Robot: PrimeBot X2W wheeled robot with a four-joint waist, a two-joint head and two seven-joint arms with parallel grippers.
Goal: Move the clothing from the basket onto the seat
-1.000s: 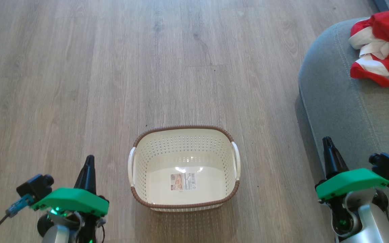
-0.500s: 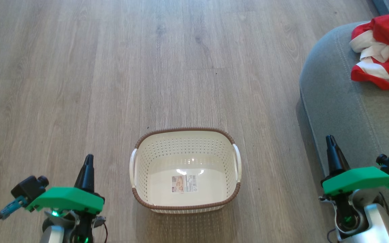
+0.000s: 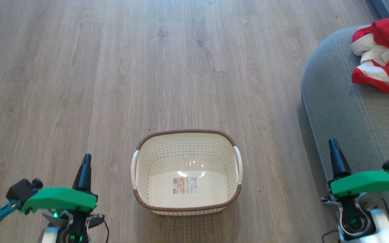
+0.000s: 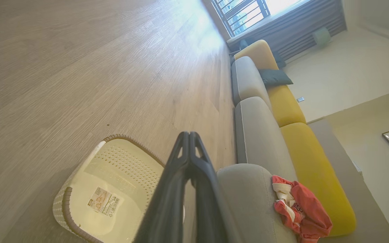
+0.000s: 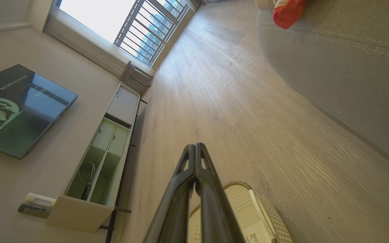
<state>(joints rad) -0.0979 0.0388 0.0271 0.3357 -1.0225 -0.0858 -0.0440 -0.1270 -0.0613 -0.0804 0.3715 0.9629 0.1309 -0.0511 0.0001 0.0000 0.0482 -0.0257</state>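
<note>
Floor (image 3: 113,84): basket (image 3: 186,132) sits between left fingers (image 3: 85,168) and right fingers (image 3: 336,158), both pressed together; clothing (image 3: 383,64) on seat (image 3: 343,108), well apart.

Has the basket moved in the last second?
No. The basket sits the same against the floor planks; the whole head view slid slightly, so the camera moved.

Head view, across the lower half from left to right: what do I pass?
left tool → basket → right tool
</note>
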